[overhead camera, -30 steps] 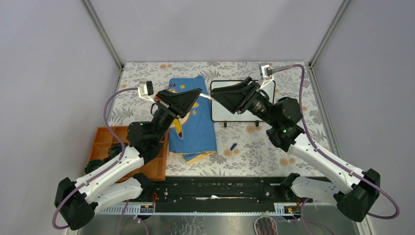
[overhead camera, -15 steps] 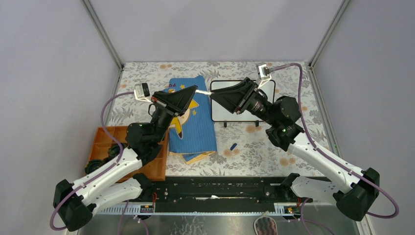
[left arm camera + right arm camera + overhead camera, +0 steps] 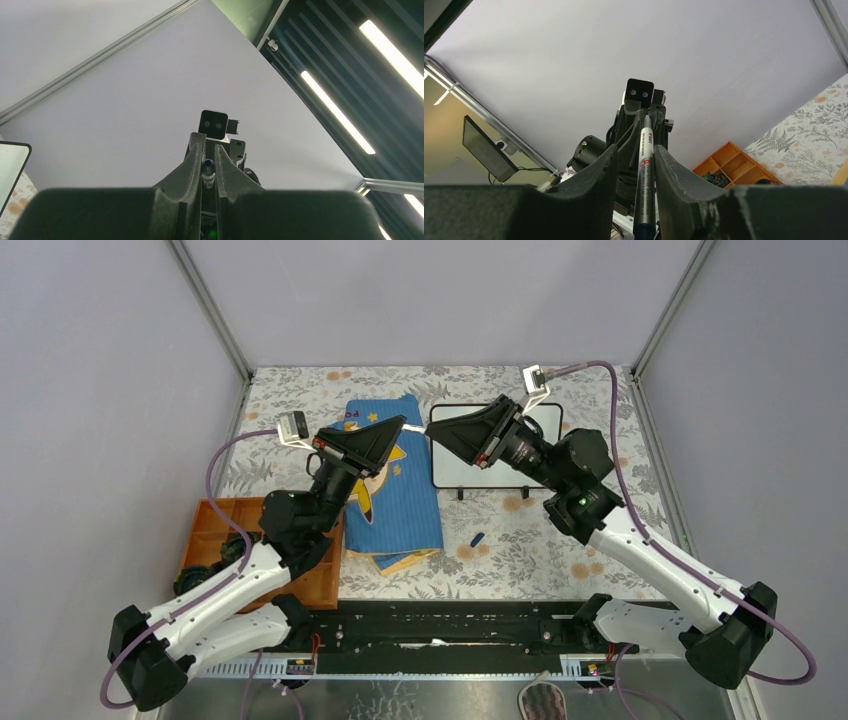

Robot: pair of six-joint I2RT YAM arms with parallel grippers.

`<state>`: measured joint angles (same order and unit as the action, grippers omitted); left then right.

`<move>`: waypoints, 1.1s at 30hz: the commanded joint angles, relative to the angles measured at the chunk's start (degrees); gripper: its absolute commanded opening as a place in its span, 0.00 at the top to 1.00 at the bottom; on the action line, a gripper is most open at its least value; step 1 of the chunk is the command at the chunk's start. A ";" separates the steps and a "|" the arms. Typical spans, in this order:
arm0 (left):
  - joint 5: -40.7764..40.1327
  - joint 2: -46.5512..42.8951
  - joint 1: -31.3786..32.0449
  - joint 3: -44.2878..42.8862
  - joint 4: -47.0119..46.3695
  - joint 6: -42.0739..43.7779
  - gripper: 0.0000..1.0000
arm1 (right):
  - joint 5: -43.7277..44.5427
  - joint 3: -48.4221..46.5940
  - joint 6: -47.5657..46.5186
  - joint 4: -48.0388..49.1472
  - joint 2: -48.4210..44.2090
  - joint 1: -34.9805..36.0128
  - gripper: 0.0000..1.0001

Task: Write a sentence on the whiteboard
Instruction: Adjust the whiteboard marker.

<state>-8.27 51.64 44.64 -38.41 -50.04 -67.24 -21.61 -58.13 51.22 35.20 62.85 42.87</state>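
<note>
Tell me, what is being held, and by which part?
A marker pen, pinched at one end by the left gripper; the open right gripper flanks its barrel.

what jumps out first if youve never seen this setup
The left claw and right claw meet nose to nose above the table; the left grips a marker whose barrel lies between the right's open jaws. Beneath them lie a whiteboard and a blue cloth.

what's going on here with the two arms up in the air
The arms look mid-handover of a marker above the table. The left claw is shut on it; the right claw has its fingers either side with a gap showing, not yet gripping. The whiteboard lies below, and the part in view looks blank.
</note>
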 commanded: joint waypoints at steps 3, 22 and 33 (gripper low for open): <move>-2.54 -0.21 0.62 -0.54 -0.06 1.71 1.00 | -0.03 -3.19 -0.25 1.40 0.41 0.89 0.62; -3.79 -1.30 0.71 0.41 1.18 1.77 1.00 | 1.42 -1.67 -0.37 2.70 -0.17 0.94 0.71; -3.95 -1.02 1.05 0.61 1.15 1.76 1.00 | 1.51 -1.80 -0.25 3.44 0.42 1.16 0.76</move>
<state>-10.66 51.13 45.36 -38.41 -49.04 -67.09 -20.40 -58.30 51.03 34.20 63.40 43.20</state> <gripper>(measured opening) 0.159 0.257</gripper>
